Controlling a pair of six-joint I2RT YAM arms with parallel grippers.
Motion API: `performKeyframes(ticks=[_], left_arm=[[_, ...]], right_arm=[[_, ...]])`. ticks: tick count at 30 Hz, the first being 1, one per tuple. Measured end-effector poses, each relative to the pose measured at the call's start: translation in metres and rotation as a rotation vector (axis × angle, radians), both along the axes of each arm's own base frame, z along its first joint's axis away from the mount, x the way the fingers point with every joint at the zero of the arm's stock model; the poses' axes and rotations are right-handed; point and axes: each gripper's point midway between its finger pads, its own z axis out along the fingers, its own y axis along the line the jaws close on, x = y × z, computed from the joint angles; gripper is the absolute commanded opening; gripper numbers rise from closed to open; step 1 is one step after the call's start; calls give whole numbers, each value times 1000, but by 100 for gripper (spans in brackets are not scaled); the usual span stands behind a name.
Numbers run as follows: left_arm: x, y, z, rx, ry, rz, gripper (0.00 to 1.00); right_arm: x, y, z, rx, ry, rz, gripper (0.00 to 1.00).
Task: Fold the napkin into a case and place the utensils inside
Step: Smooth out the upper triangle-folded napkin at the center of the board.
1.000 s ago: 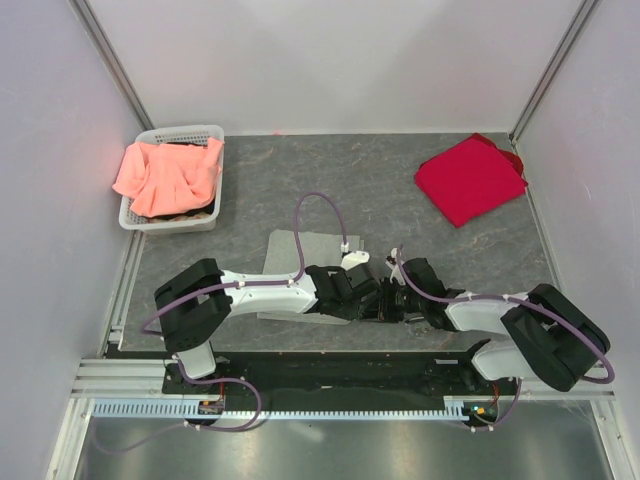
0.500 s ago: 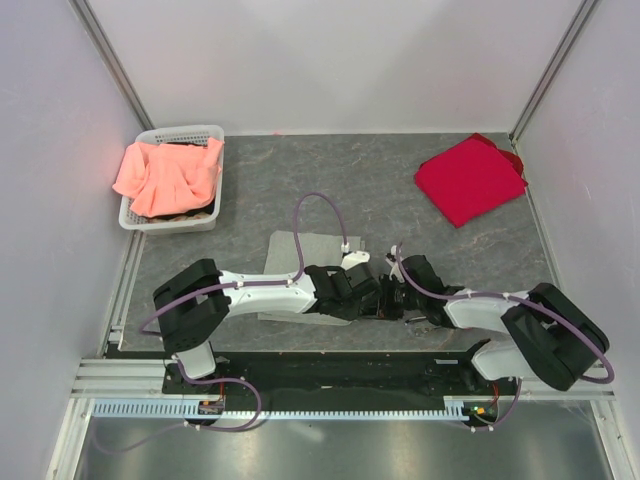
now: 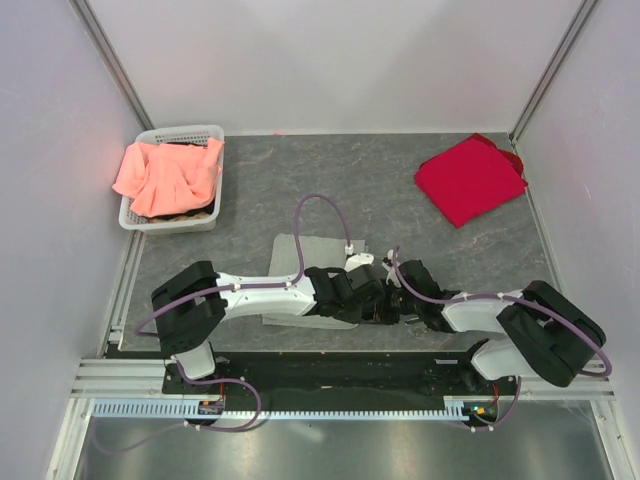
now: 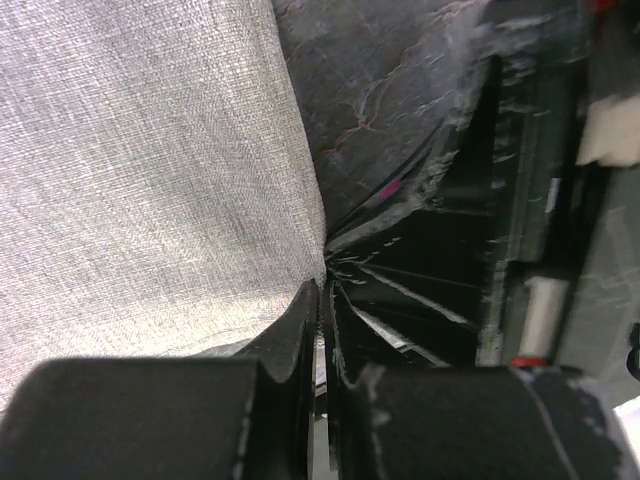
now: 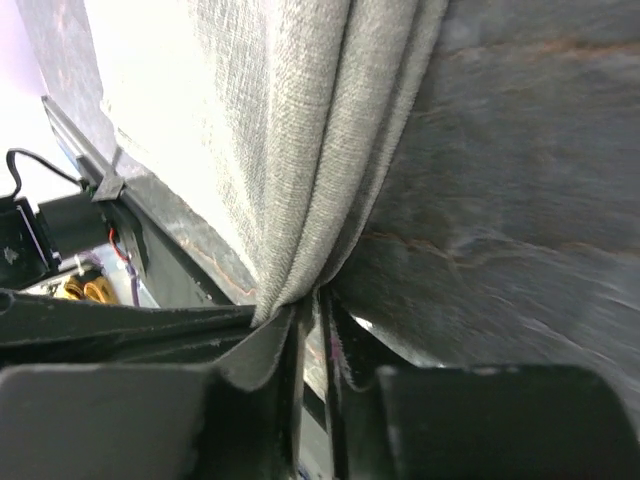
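— Whereabouts of the napkin?
— Spread toward 7 o'clock of the table middle; pinched at its 4 o'clock corner by the left gripper, the right gripper slightly open beside it.
— To fold well?
— Lift low, travel together toward 10 o'clock, keep the edge taut, lay square.

— What colours do we have on the counter?
— We see it dark grey with pale marbled veins. The napkin is plain grey-green, finely woven.
— We also count a bright red cloth and a salmon-orange cloth in a white lattice basket.
— And we see black-and-white arms with purple cables.
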Motion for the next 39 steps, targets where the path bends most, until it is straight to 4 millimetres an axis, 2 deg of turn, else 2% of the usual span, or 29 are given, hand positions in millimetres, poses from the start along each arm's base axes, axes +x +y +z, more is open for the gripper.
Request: performKeyframes(ticks=[1,3,9,14,18,23,26,27,32,34,39], left_arm=[[0,0,0,-2,-2,1,8],[1,-2,1,-9,-5,5,9],[-7,-1,-3,-15,25,-6,21],[-10,-6,-2,-39,39,-15,24],[-11,-9,-2,-55,48,-23,23],[-14,-8,-6,-57,56,-26,22],[-17,-5,-10,-54,66,-28,21],[-17,-5,-11,-54,69,-28,21],[-20,-4,-14,-55,78,-24,21],[-20,-4,-14,-57,78,-23,21],[-21,-7,-14,-67,80,-22,19]], right_arm=[[2,-3,1,-6,-1,-7,36],[6,-13,3,-24,-5,-27,43],[53,-52,13,-133,-78,-165,61],[88,-72,18,-214,-104,-203,68],[124,-71,21,-251,-118,-206,69],[173,-61,21,-270,-149,-198,63],[189,-55,16,-267,-156,-192,56],[191,-54,16,-266,-158,-191,51],[194,-51,11,-248,-163,-183,47],[196,-49,11,-243,-169,-184,41],[200,-49,5,-242,-170,-188,11]])
